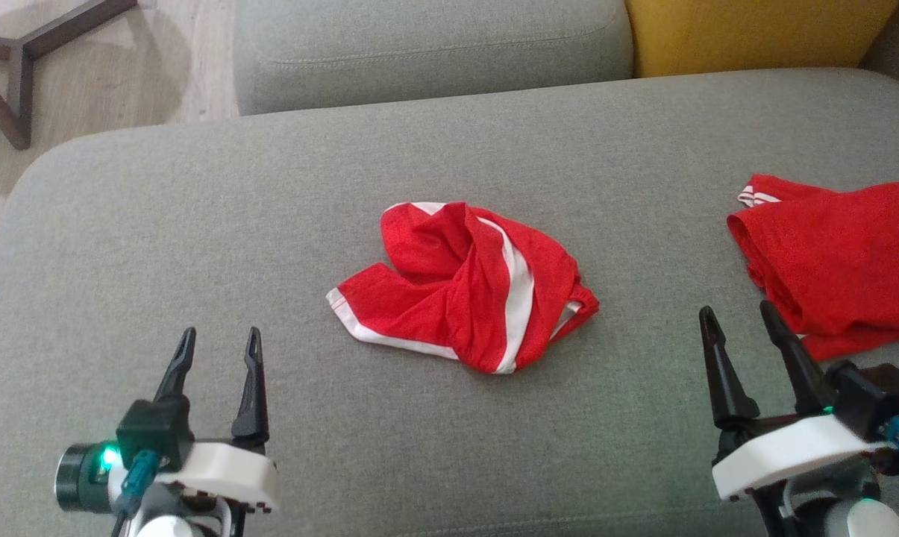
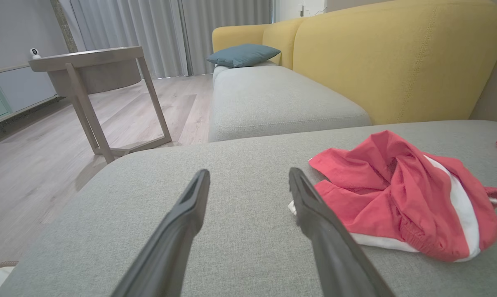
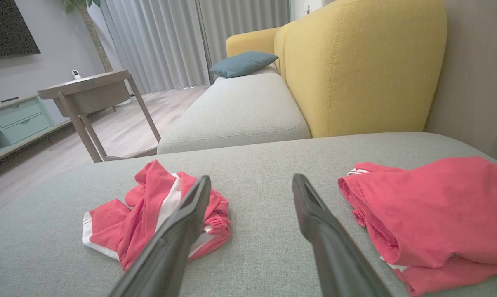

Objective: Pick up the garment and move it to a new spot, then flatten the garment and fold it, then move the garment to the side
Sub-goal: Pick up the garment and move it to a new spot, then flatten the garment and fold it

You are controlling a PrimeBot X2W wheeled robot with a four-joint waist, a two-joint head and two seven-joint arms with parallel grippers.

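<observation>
A crumpled red garment [image 1: 468, 287] with white stripes lies in a heap at the middle of the grey cushion [image 1: 270, 194]. It also lies at the right in the left wrist view [image 2: 401, 194] and at the left in the right wrist view [image 3: 149, 214]. My left gripper [image 1: 221, 343] hovers open at the lower left, well short of the garment, nothing between its fingers [image 2: 190, 210]. My right gripper [image 1: 740, 313] stands open at the lower right, empty, between the garment and a second red cloth.
A second red cloth [image 1: 837, 257] lies folded at the cushion's right edge [image 3: 438, 206]. Behind are another grey seat [image 1: 427, 45], a yellow backrest [image 1: 755, 30], a blue pillow [image 2: 243, 55] and a wooden side table [image 2: 91, 70] on the floor at left.
</observation>
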